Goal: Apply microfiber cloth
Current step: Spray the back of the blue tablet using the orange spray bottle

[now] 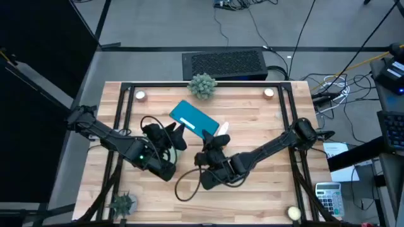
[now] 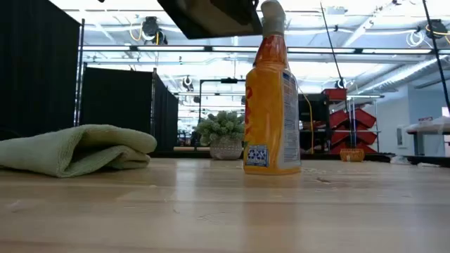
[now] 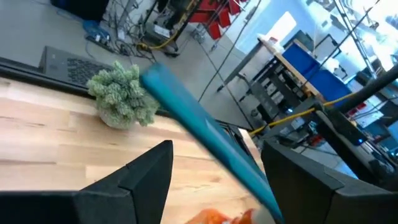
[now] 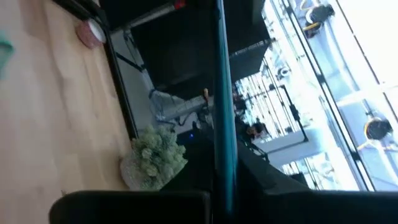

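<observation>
My right fingers (image 1: pixel 211 140) grasp a teal slab (image 1: pixel 194 119), held aloft. The microfiber cloth (image 2: pixel 74 149) lies folded on the surface (image 2: pixel 225 211), untouched; wiping remains undone.

spray bottle (image 2: pixel 272 105) label, text unreadable

I see the microfiber cloth (image 2: pixel 77 149) best in my low view; it is pale green and soft, folded over into a thick rounded wad; it lies flat on the wooden tabletop (image 2: pixel 225 211), well apart from the orange spray bottle (image 2: pixel 271 98).
</observation>
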Robot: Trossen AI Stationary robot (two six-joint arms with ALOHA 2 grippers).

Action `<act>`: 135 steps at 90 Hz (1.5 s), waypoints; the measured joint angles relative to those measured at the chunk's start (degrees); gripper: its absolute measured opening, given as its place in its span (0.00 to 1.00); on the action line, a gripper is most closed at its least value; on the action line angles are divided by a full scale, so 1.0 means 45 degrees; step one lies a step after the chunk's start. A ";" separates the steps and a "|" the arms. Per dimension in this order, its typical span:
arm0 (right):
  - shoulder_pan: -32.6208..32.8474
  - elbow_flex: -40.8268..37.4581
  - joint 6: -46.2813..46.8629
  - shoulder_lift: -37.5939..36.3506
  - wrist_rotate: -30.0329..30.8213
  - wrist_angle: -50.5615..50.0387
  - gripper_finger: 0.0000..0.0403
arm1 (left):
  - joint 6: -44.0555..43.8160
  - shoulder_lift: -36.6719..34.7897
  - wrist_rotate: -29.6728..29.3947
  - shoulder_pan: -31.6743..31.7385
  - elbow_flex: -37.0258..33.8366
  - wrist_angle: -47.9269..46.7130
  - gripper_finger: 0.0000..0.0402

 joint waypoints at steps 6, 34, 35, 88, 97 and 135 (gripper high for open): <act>0.0119 0.0000 -0.0153 0.0000 0.0005 0.0248 0.02 | 0.0009 0.0023 0.0042 0.0204 0.0000 -0.0017 0.57; 0.0110 0.0000 -0.0300 0.0000 0.0078 0.0511 0.03 | 0.1505 0.0063 0.0042 0.0599 0.0002 0.0988 0.30; 0.0110 0.0000 -0.0312 0.0000 0.0078 0.0509 0.03 | 0.1468 0.0063 0.0027 0.0602 0.0005 0.1041 0.28; 0.1401 0.0034 0.1189 -0.0063 0.0175 0.0567 0.39 | 0.3930 -0.1351 -0.2630 0.0560 -0.0037 -0.0685 0.03; 0.1944 0.0024 0.2275 -0.0050 0.0036 0.0547 0.45 | 0.5631 -0.1997 -0.2674 0.0401 -0.0007 -0.0654 0.02; 0.3166 0.0016 1.4047 -0.2123 -1.2615 -0.5760 0.55 | 1.4191 -0.2316 0.1929 0.0411 -0.0057 -0.0913 0.01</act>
